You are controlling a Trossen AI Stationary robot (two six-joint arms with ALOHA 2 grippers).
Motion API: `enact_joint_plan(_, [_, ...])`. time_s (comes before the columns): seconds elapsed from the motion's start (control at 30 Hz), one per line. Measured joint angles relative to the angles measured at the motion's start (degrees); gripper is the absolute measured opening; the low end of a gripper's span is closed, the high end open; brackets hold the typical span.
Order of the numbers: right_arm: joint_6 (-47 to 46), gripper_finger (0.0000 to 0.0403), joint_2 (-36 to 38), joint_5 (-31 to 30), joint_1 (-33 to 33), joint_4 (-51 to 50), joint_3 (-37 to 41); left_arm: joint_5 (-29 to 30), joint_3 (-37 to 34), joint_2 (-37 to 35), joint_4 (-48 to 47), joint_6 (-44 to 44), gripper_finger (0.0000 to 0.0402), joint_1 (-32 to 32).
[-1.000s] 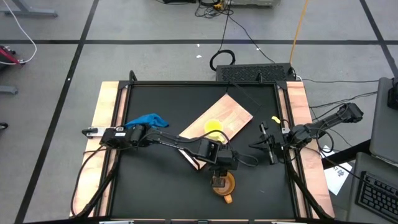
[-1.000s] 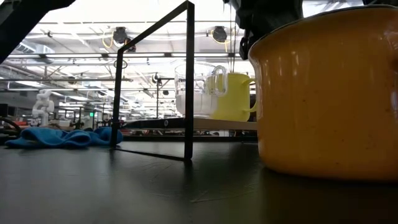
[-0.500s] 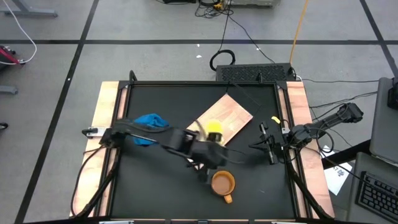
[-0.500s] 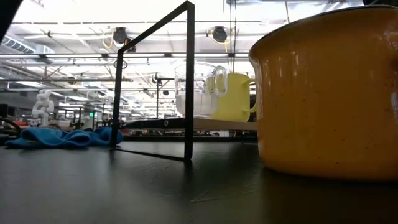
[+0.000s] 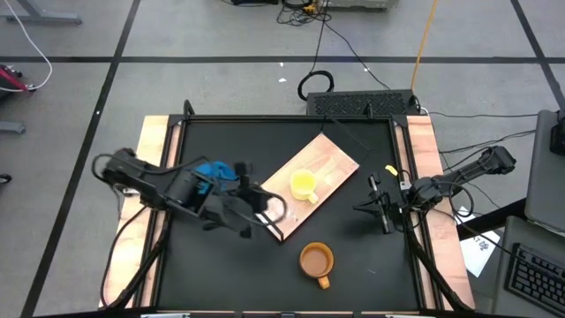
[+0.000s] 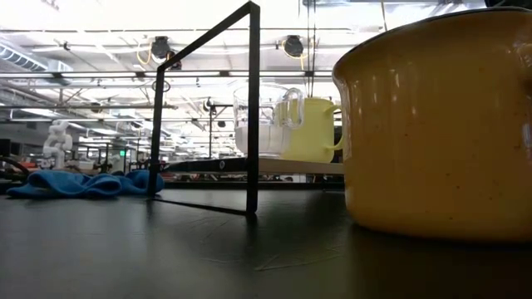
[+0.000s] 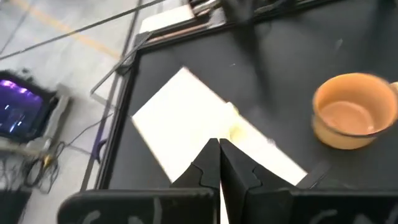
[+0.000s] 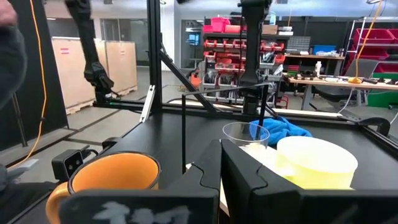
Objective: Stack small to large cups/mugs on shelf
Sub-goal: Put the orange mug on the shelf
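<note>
While both grippers stand empty, the cups sit unstacked.
Left gripper pinched shut beside shelf; orange-brown cup on tabletop; right gripper closed.

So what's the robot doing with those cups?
It is moving its left claw away from the orange cup. The yellow cup and the clear glass cup already stand on the wooden shelf. The orange cup sits alone on the black table, not held. The left claw is shut and empty, and the right claw waits at the table's side.
</note>
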State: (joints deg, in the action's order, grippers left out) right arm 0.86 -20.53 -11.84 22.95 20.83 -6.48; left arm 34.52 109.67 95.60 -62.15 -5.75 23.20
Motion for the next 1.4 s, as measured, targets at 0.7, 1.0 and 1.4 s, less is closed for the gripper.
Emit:
enact_joint_plan(0.7, [1.5,0.0,-1.13,0.01,-0.04,-0.06,0.0,-18.12,-91.83,-50.92,83.03,4.1,0.0,-9.71])
enact_joint_plan(1.0, [2.86,0.0,-6.34,0.03,-0.68,3.66,-0.01,-17.97,-103.68,-55.29,93.35,6.87,0.0,-10.6])
enact_joint_plan(1.4, [-1.86,0.0,-23.9,0.01,-0.16,-15.16,-19.89,-16.21,-109.07,-55.6,93.76,4.47,0.0,-14.61])
